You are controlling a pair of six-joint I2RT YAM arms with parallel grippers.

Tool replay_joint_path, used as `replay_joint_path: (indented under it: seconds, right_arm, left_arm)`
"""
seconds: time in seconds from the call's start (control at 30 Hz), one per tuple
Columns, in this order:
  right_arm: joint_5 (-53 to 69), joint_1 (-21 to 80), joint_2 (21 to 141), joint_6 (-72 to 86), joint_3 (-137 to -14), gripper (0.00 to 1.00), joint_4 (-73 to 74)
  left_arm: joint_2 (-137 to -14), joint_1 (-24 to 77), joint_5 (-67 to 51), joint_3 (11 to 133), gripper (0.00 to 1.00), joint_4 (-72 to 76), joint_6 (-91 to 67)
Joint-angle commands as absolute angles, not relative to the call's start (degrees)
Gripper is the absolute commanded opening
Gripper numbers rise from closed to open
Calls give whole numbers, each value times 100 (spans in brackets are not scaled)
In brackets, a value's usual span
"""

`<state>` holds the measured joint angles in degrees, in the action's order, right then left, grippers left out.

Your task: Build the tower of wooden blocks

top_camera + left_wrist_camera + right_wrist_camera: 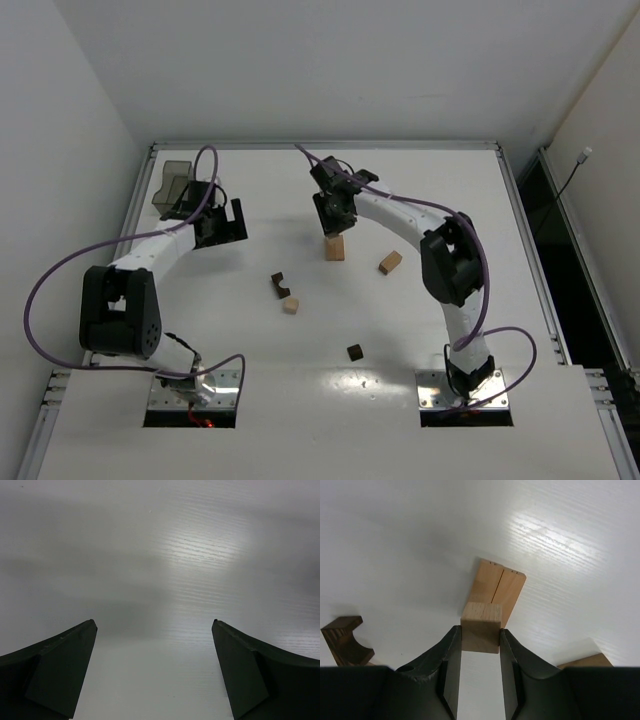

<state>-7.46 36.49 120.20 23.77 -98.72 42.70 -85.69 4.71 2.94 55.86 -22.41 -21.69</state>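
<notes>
Nearest the arm bases, a dark cube [354, 351] sits alone on the white surface [420, 330]. Further in, a small tan cube [290, 305] lies just beside a notched dark block [280, 285] [345, 640]; whether they touch I cannot tell. A tan cuboid [390, 262] [587, 661] lies tilted off to the right, apart from them.

The tower [335, 249] [497, 586] is mid-surface, so far two tan pieces side by side with a thin gap between them. The right gripper [335, 215] [480, 636] hangs right over it, pinching a tan held cube [481, 626] between both fingers. The held cube sits over the near end of the tower. Contact between the two cannot be told.

The left gripper [228, 222] [155, 625] is off to the left, well apart from all the blocks. Its fingers are spread wide with only bare surface between them.

At the far left a translucent grey bin [172, 185] stands just behind the left arm. Its contents cannot be made out.
</notes>
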Motion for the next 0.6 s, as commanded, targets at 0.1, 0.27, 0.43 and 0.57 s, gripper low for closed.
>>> replay_joint_path:
  seconds: [0.1,0.27,0.43,0.57]
  right_arm:
    - [-976,3612,12155,2742,-10169,0,4289]
    - [-976,3560,12208,2874,-10116,0,4289]
    - [-923,3507,12339,2927,-10169,0,4289]
    - [-923,3445,12393,2927,-10169,0,4289]
  left_arm:
    - [-8622,369,158,5607,100,-2083,-2232]
    - [-8622,369,88,5607,100,-2083,-2232]
    - [-8622,316,88,5607,100,-2083,-2232]
    - [-8675,316,35,5607,100,-2083,-2232]
